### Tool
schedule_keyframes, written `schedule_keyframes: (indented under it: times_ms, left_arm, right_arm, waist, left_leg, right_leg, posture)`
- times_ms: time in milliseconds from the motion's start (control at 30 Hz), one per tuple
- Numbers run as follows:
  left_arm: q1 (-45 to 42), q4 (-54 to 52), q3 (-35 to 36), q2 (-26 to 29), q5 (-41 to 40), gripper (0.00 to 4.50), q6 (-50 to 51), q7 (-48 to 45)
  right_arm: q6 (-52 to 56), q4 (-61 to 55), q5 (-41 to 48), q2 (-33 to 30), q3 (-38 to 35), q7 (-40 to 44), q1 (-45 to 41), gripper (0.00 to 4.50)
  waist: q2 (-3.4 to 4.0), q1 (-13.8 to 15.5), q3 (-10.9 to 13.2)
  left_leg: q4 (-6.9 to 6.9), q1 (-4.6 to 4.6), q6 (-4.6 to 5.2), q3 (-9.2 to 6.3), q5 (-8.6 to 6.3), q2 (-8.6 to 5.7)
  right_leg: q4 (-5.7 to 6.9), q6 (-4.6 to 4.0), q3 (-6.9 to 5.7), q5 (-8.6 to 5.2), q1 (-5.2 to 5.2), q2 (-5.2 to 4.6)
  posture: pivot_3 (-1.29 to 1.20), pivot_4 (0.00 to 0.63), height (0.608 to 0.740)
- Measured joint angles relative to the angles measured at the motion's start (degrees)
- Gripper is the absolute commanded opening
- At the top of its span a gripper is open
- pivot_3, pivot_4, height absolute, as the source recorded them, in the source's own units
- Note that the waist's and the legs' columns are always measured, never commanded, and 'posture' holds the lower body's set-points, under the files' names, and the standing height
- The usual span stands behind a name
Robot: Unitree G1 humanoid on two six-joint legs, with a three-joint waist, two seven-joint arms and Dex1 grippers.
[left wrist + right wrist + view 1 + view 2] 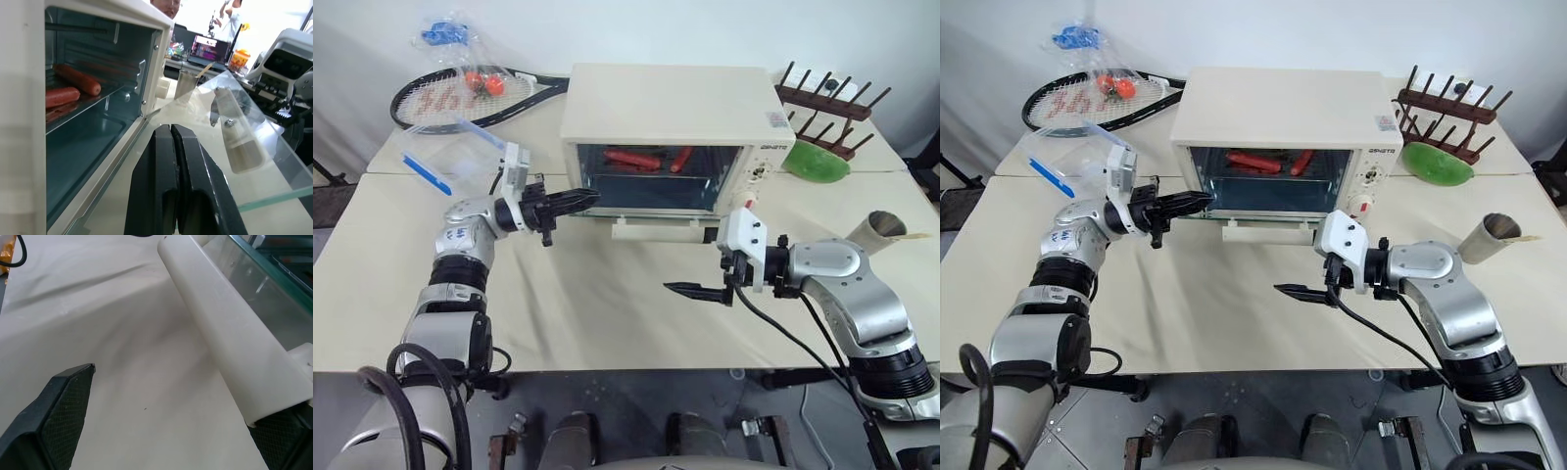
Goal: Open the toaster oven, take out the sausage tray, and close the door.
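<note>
Left gripper [582,200] pressed together, aiming across front of open cream-white boxy toaster oven [672,113] with shallow shiny metal sausage tray [73,105], judging it stiff, greasy-slick, best pinched at its front rim.

Two robot arms reach forward, one claw pressed shut and the other spread wide.

The left arm bends at the elbow, its forearm angling inward; the left claw [579,200] points roughly level toward the robot's right, its two black fingers [171,186] pressed flat together and holding nothing. The right arm folds across from the right side, and the right claw [690,290] points left, its fingers [58,416] spread far apart and empty.
</note>
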Motion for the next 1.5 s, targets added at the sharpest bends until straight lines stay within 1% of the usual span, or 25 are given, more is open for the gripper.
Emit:
schedule_keyframes:
  times_ms: [233, 433, 700, 900, 1033, 1133, 1200, 1367, 1467, 1500]
  left_arm:
    - [-2.3, 2.5, -2.4, -0.1, 3.8, 0.04, 0.1, -0.4]
    - [-7.0, 5.3, -7.9, 2.7, 10.6, 0.04, 2.3, -0.6]
    - [-9.5, 7.7, -8.0, 2.5, 13.3, 0.04, 1.8, -1.0]
    - [-9.5, 7.8, -7.9, 1.7, 13.8, 0.04, 1.7, -1.8]
    - [-9.5, 7.8, -7.9, 1.6, 14.0, 0.04, 1.7, -2.2]
    - [-9.5, 7.8, -7.9, 1.2, 14.1, 0.04, 1.7, -2.3]
    - [-9.5, 7.7, -7.9, 1.0, 14.1, 0.04, 1.7, -2.7]
    - [-8.9, 7.7, -8.6, 1.1, 15.0, 0.04, 1.6, -4.0]
    - [-8.3, 7.4, -10.1, 0.8, 16.4, 0.04, 0.5, -4.4]
    - [-7.8, 7.3, -10.7, 0.8, 17.0, 0.04, -0.3, -4.4]
  right_arm:
    - [0.1, -0.6, 0.8, -3.6, -0.1, 0.6, 0.8, 4.50]
    - [-0.6, -0.4, 0.8, -5.5, -0.6, 2.4, 0.8, 4.50]
    - [-1.2, 0.4, 0.1, -5.6, -0.6, 2.6, -0.1, 4.50]
    - [-3.3, 0.7, -1.0, -6.2, -2.1, 1.1, 4.2, 4.50]
    - [-3.5, 3.7, -2.1, -6.2, -2.4, -0.7, 6.5, 4.50]
    - [-3.4, 4.8, -2.0, -6.1, -4.9, -2.8, 6.8, 4.50]
    - [-3.3, 4.6, -2.0, -7.1, -6.6, -3.1, 8.7, 4.50]
    - [-1.6, 2.9, -1.7, -12.9, -11.1, -1.8, 16.1, 4.50]
    - [-0.4, -0.1, -0.2, -17.6, -16.3, 0.7, 21.1, 4.50]
    - [0.4, -1.2, 0.4, -19.7, -19.5, 1.9, 23.3, 4.50]
  waist:
    - [-0.03, 0.3, 0.0]
    - [-0.06, 0.1, 0.0]
    - [-0.07, 0.0, 0.0]
    - [-0.11, 0.1, 0.1]
    - [-0.12, 0.1, 0.1]
    - [-0.12, 0.1, 0.1]
    - [-0.13, 0.3, 0.1]
    - [-0.14, 0.4, 0.1]
    - [-0.14, 0.5, 0.1]
    - [-0.16, 0.6, 0.1]
  left_leg:
    - [0.08, -0.03, 0.02, 0.00, -0.01, -0.02]
    - [0.11, -0.04, 0.02, 0.00, -0.01, -0.01]
    - [0.15, -0.04, 0.02, 0.00, -0.01, 0.00]
    - [0.35, -0.08, 0.04, 0.00, -0.02, 0.00]
    - [0.42, -0.10, 0.04, 0.00, -0.02, 0.00]
    - [0.41, -0.10, 0.04, -0.01, -0.03, 0.00]
    - [0.41, -0.11, 0.07, -0.03, -0.04, 0.00]
    - [0.45, -0.12, 0.10, 0.00, -0.06, 0.00]
    - [0.47, -0.12, 0.10, 0.01, -0.06, 0.00]
    - [0.47, -0.13, 0.11, 0.02, -0.07, 0.00]
  right_leg:
    - [0.01, 0.00, 0.00, 0.00, 0.02, -0.01]
    - [0.02, 0.00, 0.00, 0.00, 0.01, -0.01]
    - [0.03, 0.00, 0.00, 0.00, 0.02, -0.01]
    - [0.12, 0.00, 0.01, 0.00, 0.04, -0.01]
    - [0.17, 0.00, 0.03, 0.00, 0.04, -0.02]
    - [0.17, 0.00, 0.03, 0.00, 0.04, -0.02]
    - [0.18, 0.00, 0.03, 0.00, 0.04, -0.02]
    - [0.17, 0.00, 0.03, 0.00, 0.04, -0.02]
    - [0.17, 0.00, 0.04, 0.00, 0.04, -0.02]
    - [0.16, 0.00, 0.04, 0.00, 0.04, -0.03]
  posture:
    - [0.00, 0.150, 0.740]
    - [0.00, 0.150, 0.740]
    - [0.00, 0.150, 0.740]
    - [0.00, 0.150, 0.740]
    - [0.00, 0.150, 0.740]
    - [0.00, 0.150, 0.740]
    - [0.00, 0.150, 0.740]
    - [0.00, 0.150, 0.740]
    - [0.00, 0.150, 0.740]
    - [0.00, 0.150, 0.740]
